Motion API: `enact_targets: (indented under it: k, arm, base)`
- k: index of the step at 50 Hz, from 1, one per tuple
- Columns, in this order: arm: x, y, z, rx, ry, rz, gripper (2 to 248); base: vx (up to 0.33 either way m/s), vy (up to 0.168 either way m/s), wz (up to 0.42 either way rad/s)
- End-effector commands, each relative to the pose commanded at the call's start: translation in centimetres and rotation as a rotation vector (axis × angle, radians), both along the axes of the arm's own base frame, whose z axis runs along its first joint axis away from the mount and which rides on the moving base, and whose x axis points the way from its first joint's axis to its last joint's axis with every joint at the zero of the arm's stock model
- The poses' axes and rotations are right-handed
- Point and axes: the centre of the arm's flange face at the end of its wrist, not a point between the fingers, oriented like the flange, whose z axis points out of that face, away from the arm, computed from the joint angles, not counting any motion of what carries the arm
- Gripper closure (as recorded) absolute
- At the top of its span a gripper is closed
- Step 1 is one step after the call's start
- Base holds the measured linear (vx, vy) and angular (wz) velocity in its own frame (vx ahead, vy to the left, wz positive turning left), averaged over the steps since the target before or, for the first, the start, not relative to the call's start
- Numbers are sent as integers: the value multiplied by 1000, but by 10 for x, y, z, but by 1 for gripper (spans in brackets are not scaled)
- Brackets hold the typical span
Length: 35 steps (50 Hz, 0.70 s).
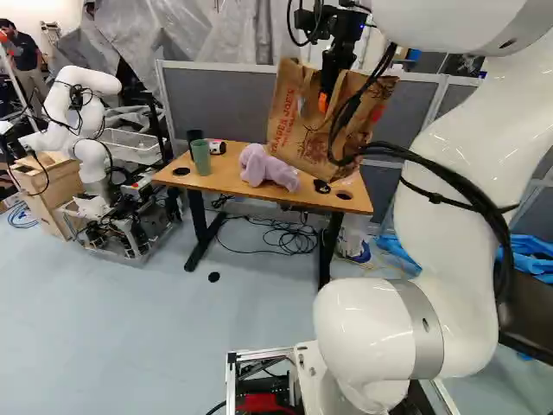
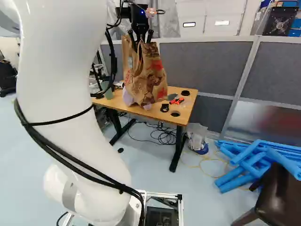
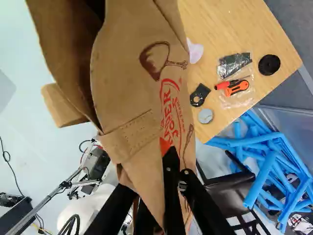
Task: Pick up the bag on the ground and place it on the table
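Brown-paper bag (image 1: 298,130) is up at 12-1 o'clock in L base view, over the R part of the wood-top table (image 1: 232,188), tilted; can't tell if its btm. touches the tabletop or the cloth. Gripper (image 2: 141,44) is clamped on the bag's upper edge, fingers nearly together w/ just paper btwn. them; one finger is mostly hidden behind paper in wrist view. Bag's mouth gapes toward the wrist cam, dark inside, contents n/a to view.

From bag, L base view: lilac cloth (image 1: 266,167) at 8 o'clock on the table; green cup (image 1: 200,156) btwn. 8 & 9, w/ dark cup (image 1: 193,137) just beside it. Can't tell what's in either.

From bag, R base view: red-orange tool (image 2: 177,100) at 4 o'clock. Wrist view shows it w/ dark flat pieces (image 3: 234,62) in or on clear plastic pouches, can't tell which. Clear bag (image 2: 197,134) on floor at 5, w/ smth. blue at its btm. Blue tubes (image 2: 258,160) farther out at 4.

L base view, 9 o'clock: another robot (image 1: 91,164), white basket (image 1: 130,147) nearby.
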Motion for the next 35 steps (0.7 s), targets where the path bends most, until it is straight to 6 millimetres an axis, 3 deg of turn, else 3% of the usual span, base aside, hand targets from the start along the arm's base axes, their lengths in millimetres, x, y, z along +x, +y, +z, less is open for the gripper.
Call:
enact_targets:
  k: [35]
  arm:
    - [0,0,0,0,0,0,228]
  base:
    - [165,1,-2]
